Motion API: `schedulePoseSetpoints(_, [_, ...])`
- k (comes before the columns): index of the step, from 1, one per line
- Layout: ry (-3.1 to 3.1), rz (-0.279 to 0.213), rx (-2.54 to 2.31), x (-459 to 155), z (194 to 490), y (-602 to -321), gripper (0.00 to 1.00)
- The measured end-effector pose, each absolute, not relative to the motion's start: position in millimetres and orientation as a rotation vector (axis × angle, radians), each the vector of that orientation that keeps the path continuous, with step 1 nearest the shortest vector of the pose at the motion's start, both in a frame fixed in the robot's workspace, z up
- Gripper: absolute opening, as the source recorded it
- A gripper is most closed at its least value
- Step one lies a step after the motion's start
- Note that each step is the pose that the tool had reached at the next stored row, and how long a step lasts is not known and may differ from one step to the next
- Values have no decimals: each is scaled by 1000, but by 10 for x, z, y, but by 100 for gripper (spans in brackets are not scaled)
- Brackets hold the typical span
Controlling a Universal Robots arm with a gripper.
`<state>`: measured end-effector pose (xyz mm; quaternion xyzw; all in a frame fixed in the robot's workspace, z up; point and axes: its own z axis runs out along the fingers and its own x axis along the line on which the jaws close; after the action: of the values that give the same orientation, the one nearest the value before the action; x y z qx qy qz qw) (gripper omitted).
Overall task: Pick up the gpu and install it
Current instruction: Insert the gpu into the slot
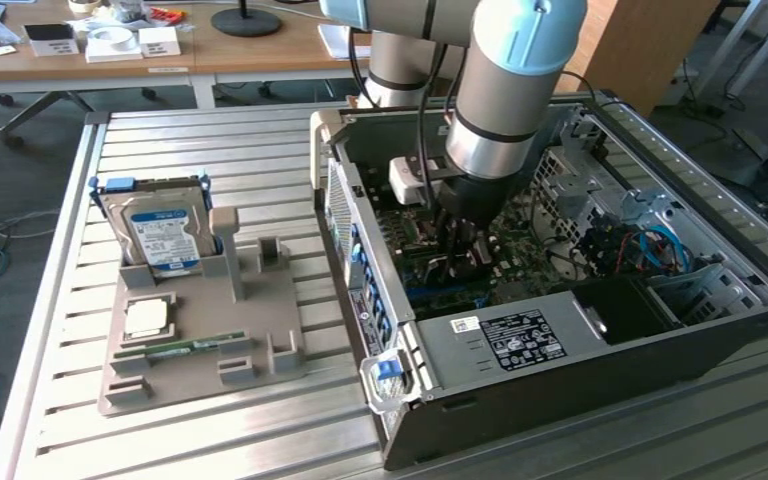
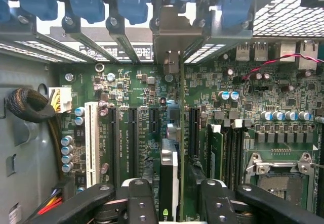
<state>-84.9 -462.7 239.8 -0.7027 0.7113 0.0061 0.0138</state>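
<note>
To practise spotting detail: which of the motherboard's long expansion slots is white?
The slot right beside the column of capacitors; the other slots are all black.

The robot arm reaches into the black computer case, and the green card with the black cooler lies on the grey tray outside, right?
Not quite. The green card with the black cooler stands on edge inside the black computer case, on the green motherboard; the wrist view shows it.
</note>
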Motion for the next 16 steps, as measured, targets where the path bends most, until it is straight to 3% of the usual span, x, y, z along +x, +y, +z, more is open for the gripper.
schedulePoseSetpoints(16, [2215, 19, -2188, -849, 2433, -4626, 40])
